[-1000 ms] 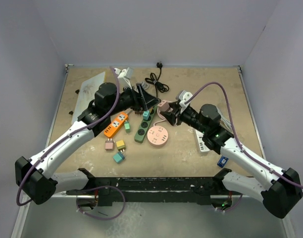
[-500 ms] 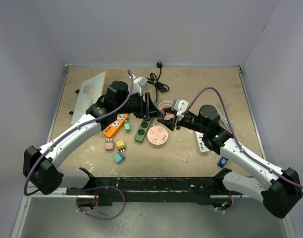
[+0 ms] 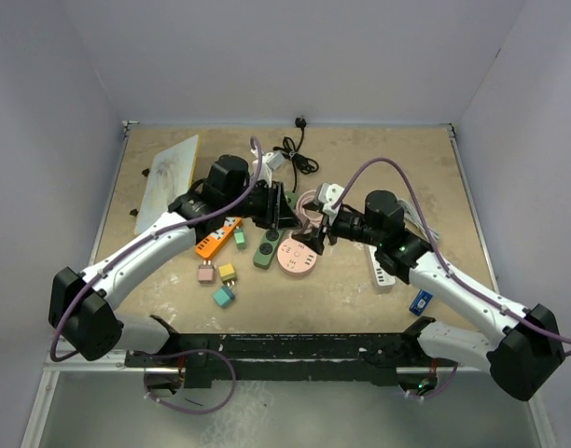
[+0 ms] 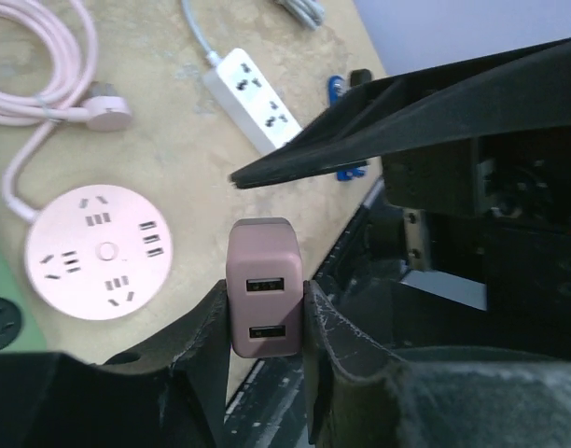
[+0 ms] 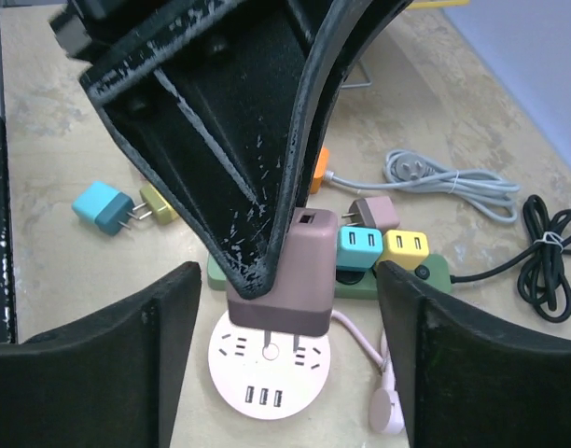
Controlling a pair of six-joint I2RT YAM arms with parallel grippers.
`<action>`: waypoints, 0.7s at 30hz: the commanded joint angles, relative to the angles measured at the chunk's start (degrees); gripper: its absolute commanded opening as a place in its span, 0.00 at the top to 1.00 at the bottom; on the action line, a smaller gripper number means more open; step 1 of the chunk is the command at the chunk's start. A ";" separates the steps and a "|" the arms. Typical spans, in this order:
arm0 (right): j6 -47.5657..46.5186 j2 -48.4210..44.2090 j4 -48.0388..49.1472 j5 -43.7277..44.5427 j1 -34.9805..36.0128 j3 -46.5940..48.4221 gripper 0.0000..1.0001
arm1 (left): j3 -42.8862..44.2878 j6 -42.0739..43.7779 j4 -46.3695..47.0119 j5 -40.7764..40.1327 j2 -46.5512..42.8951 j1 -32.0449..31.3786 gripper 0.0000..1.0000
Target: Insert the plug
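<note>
A mauve USB charger plug (image 4: pixel 264 257) is clamped between the fingers of my left gripper (image 4: pixel 265 303), which is shut on its sides. In the right wrist view the plug (image 5: pixel 313 280) hangs prongs-down well above the round pink socket hub (image 5: pixel 271 373), prongs near its centre and apart from it. My right gripper (image 5: pixel 287 313) stands open, one finger on either side of the plug, touching nothing. From above, the left gripper (image 3: pixel 284 210) and right gripper (image 3: pixel 315 233) meet over the pink hub (image 3: pixel 298 257).
A green power strip (image 3: pixel 265 247) holding cyan (image 5: pixel 360 247) and yellow (image 5: pixel 407 247) plugs lies left of the hub. Also here: an orange strip (image 3: pixel 216 235), a white strip (image 3: pixel 382 271), a black cable (image 3: pixel 295 154), the hub's pink cord (image 4: pixel 43 103), loose plugs (image 3: pixel 225 280).
My left arm came down to the plug and its gripper shut on it. My right gripper, which was holding the plug, has opened around it.
</note>
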 commanded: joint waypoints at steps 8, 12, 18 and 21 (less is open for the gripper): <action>22.02 -7.34 7.36 13.60 0.13 -5.57 0.14 | 1.82 16.25 -9.84 -35.30 -5.09 -0.17 1.00; 36.01 -8.35 4.49 24.22 0.14 -5.97 0.15 | -0.56 17.88 -11.14 -35.07 -3.62 -0.12 1.00; 56.45 -5.29 -3.10 34.41 0.10 -4.69 0.18 | -4.54 19.07 -8.35 -29.32 -0.77 -0.18 1.00; 64.25 -3.40 -5.13 36.23 0.10 -5.14 0.19 | -5.63 18.21 -6.73 -28.68 1.31 -0.20 1.00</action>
